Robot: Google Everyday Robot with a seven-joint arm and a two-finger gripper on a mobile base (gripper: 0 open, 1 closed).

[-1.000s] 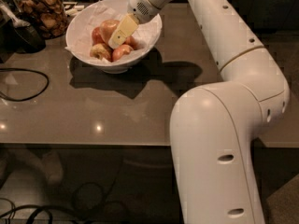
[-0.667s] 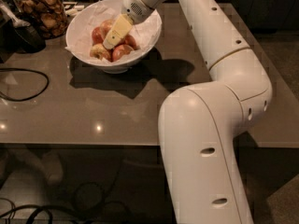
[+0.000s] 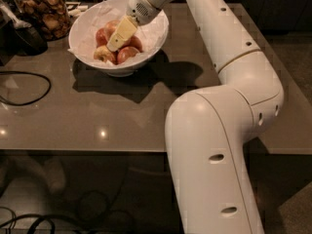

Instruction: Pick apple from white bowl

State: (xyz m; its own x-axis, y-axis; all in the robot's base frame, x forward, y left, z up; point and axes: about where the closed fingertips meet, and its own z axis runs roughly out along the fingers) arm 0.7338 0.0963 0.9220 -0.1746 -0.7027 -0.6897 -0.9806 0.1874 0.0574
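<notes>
The white bowl (image 3: 152, 38), lined with crinkled white paper, stands at the back left of the table. It holds several apples. The largest apple (image 3: 103, 34), orange-red over yellow, lies near the bowl's middle, partly hidden. Smaller redder apples (image 3: 128, 54) and a small yellowish apple (image 3: 104, 54) lie in front of it. My gripper (image 3: 115, 43) reaches down into the bowl from the upper right. Its cream tip rests among the apples, just right of the largest one.
A glass jar of brown snacks (image 3: 41, 11) stands left of the bowl, with a dark object (image 3: 22, 38) beside it. A black cable (image 3: 29, 89) loops on the table's left. My white arm (image 3: 229, 106) spans the table's right side.
The gripper has stayed in the bowl and edged slightly left among the apples. The arm's big lower links have swung left. The bowl has not moved.
</notes>
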